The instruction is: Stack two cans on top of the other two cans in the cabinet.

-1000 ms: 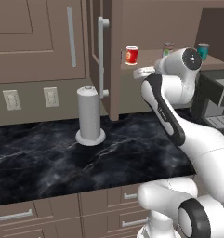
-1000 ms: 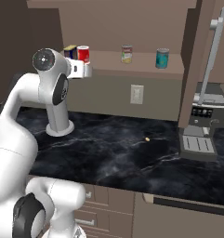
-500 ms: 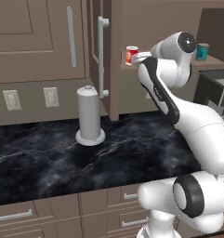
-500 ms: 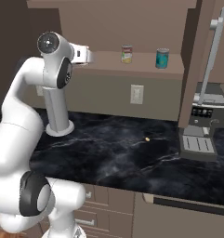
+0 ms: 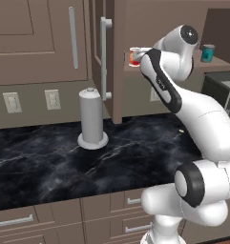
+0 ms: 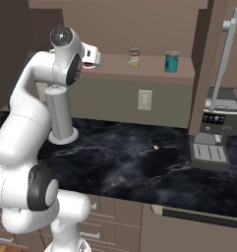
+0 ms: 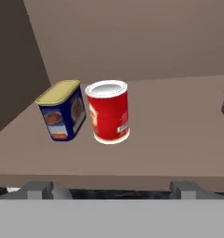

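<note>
Black marble counter runs across the foreground of both base views, carrying a grey paper-towel holder and, on the far right of the right base view, a coffee machine. Above it the white arm reaches up to the open shelf of the brown wooden cabinet, whose door with the long silvery bar handle stands swung out.

The two-finger gripper hangs at the shelf's front edge with its tips spread wide and nothing between them. Just ahead of it stands the red can with the white-yellow label, upright, and close beside that the dark blue can with a yellowish top, tilted in the hand camera's frame; I cannot tell whether the two touch. Farther along the shelf, well apart, sit the pale-labelled can with red and yellow marks and the teal can with a silvery top.

All four cans rest singly on the shelf, so no stacking is done; both lifts are left, and the red can looks the likely first pick.

The hand view gives the blue can clearly, while the right base view shows the two far cans, of which the hand view catches just a grey sliver at its right edge
</note>
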You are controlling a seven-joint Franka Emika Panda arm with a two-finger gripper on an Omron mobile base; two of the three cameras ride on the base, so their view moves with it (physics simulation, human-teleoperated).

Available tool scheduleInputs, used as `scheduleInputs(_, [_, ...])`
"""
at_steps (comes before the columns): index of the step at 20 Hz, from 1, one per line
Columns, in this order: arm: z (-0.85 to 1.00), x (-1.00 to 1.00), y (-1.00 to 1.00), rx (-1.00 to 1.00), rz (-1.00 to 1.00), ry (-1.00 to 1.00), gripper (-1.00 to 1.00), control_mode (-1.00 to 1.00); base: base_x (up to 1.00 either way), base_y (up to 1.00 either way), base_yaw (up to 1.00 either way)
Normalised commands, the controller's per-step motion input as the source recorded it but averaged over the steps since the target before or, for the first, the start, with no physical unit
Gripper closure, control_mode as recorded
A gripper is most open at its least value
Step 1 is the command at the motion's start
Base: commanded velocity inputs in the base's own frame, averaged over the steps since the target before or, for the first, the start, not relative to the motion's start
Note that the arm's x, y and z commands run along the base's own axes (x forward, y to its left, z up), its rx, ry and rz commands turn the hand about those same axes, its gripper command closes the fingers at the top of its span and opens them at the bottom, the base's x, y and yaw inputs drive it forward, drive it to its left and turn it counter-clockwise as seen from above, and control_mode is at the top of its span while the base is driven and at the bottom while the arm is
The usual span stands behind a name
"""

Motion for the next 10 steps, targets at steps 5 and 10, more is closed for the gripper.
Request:
scheduleInputs(5, [-0.14, 0.39, -0.02, 0.01, 0.0, 0.05, -1.0, -1.0, 0.0, 0.0, 0.0])
scheduleInputs(10, [-0.16, 0.35, 0.02, 0.0, 0.03, 0.0, -1.0, -1.0, 0.0, 0.0, 0.0])
